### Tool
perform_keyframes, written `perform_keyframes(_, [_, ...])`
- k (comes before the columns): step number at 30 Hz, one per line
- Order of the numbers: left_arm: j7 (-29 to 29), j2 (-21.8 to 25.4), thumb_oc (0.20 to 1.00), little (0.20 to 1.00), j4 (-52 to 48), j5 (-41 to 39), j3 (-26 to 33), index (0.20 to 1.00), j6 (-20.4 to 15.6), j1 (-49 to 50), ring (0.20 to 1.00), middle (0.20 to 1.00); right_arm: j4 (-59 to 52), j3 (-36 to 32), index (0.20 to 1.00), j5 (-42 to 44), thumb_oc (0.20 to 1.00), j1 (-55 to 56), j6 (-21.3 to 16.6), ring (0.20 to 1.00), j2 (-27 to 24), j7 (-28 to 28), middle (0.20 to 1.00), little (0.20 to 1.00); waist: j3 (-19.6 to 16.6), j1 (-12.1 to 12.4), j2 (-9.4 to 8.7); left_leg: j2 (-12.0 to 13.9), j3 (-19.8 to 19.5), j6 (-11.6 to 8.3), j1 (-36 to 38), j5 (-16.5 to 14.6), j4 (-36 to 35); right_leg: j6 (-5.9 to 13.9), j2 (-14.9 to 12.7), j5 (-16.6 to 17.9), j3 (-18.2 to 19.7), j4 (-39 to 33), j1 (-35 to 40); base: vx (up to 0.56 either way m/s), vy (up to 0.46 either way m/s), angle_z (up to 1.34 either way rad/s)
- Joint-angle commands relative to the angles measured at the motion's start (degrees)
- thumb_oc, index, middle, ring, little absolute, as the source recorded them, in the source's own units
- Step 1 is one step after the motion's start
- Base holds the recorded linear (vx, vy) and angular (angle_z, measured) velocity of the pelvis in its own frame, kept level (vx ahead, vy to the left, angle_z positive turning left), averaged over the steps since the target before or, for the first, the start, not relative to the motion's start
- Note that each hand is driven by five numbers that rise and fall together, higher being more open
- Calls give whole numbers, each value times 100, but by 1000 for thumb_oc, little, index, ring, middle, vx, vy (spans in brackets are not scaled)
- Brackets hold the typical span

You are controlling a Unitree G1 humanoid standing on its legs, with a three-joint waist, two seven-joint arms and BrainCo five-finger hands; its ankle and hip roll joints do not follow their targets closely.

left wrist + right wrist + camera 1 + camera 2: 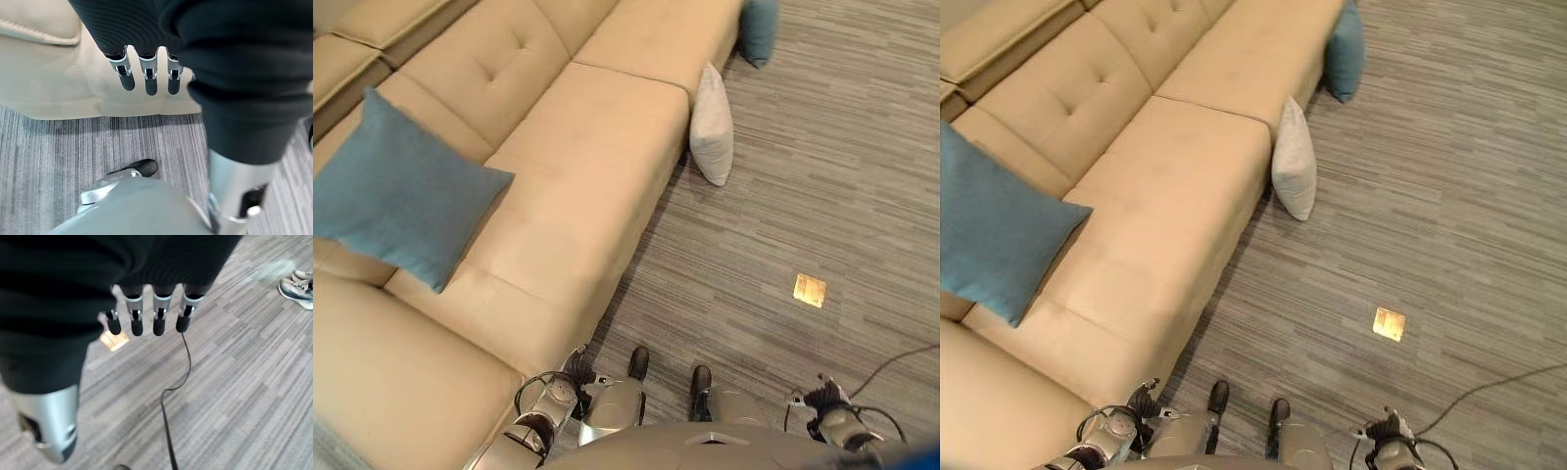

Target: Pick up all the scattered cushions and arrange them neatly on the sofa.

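A long beige sofa [558, 186] runs from the lower left of the frame to the upper middle, its tufted back cushions along the upper left and its smooth seat panels divided by seams. The floor [822, 186] takes up the right side, covered in grey carpet with fine streaks. A small square brass-coloured floor plate [810, 290] sits in the carpet at right of centre. A pair of pale sports shoes [298, 286] stands on the carpet.

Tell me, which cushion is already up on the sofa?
The big blue cushion leaning on the sofa backrest. The white cushion and the other blue cushion stand on the floor against the sofa's front.
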Motion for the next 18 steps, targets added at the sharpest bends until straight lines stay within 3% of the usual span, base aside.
perform_keyframes(1, [97,143,1000,1000,8,174,277,1000,-30,-51,1000,1000,-225,90,1000,-11,1000,-79,-3,1000,-128,-47,1000,1000,168,149,-222,-284,189,289,36,-739,531,863,-238,697,-68,177,39,83,80,-76])
perform_keyframes(2, [97,144,1000,1000,7,175,279,1000,-30,-52,1000,1000,-226,91,1000,-11,1000,-80,-2,1000,-128,-46,1000,1000,168,161,-230,-288,205,293,34,-741,532,867,-244,683,-50,208,18,73,92,-95])
perform_keyframes(3, [138,205,1000,1000,-13,200,267,1000,-15,-85,1000,1000,-297,142,1000,-64,1000,-158,13,1000,-129,-22,1000,1000,272,48,-177,-232,264,384,112,-777,541,1054,-290,857,-31,898,-346,85,102,-72])
perform_keyframes(4, [180,245,1000,1000,0,245,238,1000,-20,-134,1000,1000,-376,194,1000,-131,1000,-239,21,1000,-132,-41,1000,1000,341,-54,-129,-186,360,407,261,-886,499,1028,-443,873,-171,1025,-673,139,93,-33])
perform_keyframes(6, [201,251,1000,1000,-8,245,257,1000,-40,-169,1000,1000,-470,245,1000,-149,1000,-295,12,1000,-131,-62,1000,1000,374,-134,-150,-125,566,382,522,-1012,336,856,-637,991,-423,309,-839,232,-62,-86])
perform_keyframes(9, [173,275,1000,1000,15,199,303,1000,-76,-212,1000,1000,-461,235,1000,-150,1000,-285,48,1000,-117,-45,1000,1000,363,-202,-200,-56,699,292,805,-1094,99,893,-826,1311,-793,-507,-981,264,-161,-73])
perform_keyframes(13, [182,155,1000,1000,143,331,244,1000,-56,-155,1000,1000,-340,155,1000,-97,1000,-61,23,1000,-92,-40,1000,1000,161,-316,-209,40,695,154,1083,-1294,149,803,-689,1390,-753,-794,-678,354,-262,-9])
perform_keyframes(14, [169,46,1000,1000,109,299,206,1000,-58,-147,1000,1000,-293,98,1000,2,1000,23,-32,1000,-101,-102,1000,1000,212,-296,-199,247,788,-31,598,-1078,1508,652,-553,1235,-783,-993,-197,277,-346,49])
perform_keyframes(15, [169,50,1000,1000,109,299,207,1000,-57,-150,1000,1000,-293,98,1000,2,1000,20,-32,1000,-97,-102,1000,1000,196,-315,-221,221,776,-27,566,-1050,1503,653,-580,1249,-792,-1000,-219,237,-369,55])
perform_keyframes(17, [168,27,1000,1000,19,145,189,1000,-22,-231,1000,1000,-285,54,1000,144,1000,-31,-27,1000,-148,-155,1000,1000,342,-235,-234,229,653,-94,-164,-519,2578,428,-486,1054,-789,-1124,81,128,-243,9])
perform_keyframes(18, [168,29,1000,1000,18,144,188,1000,-20,-233,1000,1000,-283,52,1000,144,1000,-34,-27,1000,-147,-155,1000,1000,335,-245,-225,235,638,-96,-199,-534,2618,426,-478,1053,-803,-1122,70,188,-248,-20])
